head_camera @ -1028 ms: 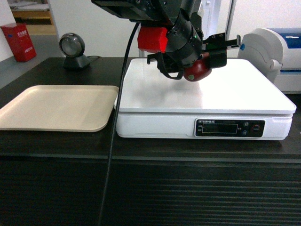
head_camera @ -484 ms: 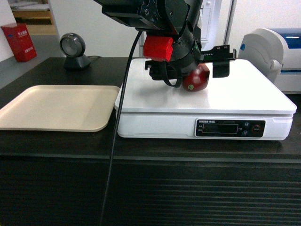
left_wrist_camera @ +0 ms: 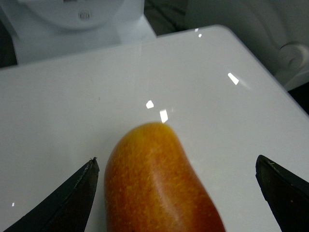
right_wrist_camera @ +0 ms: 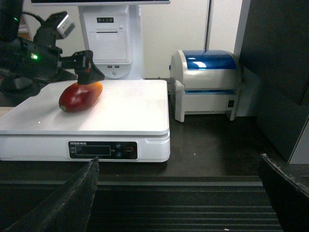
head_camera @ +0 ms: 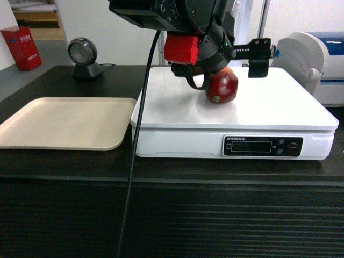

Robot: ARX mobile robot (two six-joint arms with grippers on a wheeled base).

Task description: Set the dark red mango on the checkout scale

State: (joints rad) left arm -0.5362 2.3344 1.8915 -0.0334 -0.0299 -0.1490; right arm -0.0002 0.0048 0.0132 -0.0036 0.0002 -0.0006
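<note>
Mango (head_camera: 221,87) is lying on its side on the scale (head_camera: 279,107), resting on the white top around center-left, long axis running front-to-back in the head view. Sticker faces the head camera, low on the fruit. In the right wrist view the mango (right_wrist_camera: 79,96) shows the orange-yellow end pointing toward the back of the platform, dark red end toward the front-left.

Left gripper (head_camera: 228,51) is spread wide, hanging over the mango. One finger (head_camera: 258,54) sits at 2 o'clock from the fruit, clear of it, above the platform. The other finger is hidden behind the wrist body in the head view. Left wrist view confirms: both finger tips at the frame edges, mango (left_wrist_camera: 159,186) between them with gaps on either side, no contact visible on either. Orange end points away from the camera at 12 o'clock.

Right gripper (right_wrist_camera: 178,193) is also parted, nothing between the fingers, held off in front of the checkout (right_wrist_camera: 212,154) and looking at the scale (right_wrist_camera: 135,111) from the front-right. Not visible in the head view.

Scale display strip (head_camera: 262,145) faces front, looks dark; can't read any digits. Scale sits on the checkout (head_camera: 64,166).

Other stuff: beige tray (head_camera: 64,122) at 9 o'clock from the scale, just beside it. Barcode scanner (head_camera: 83,56) behind the tray at 11 o'clock. White and blue printer (right_wrist_camera: 207,84) at 3 o'clock from the scale.
</note>
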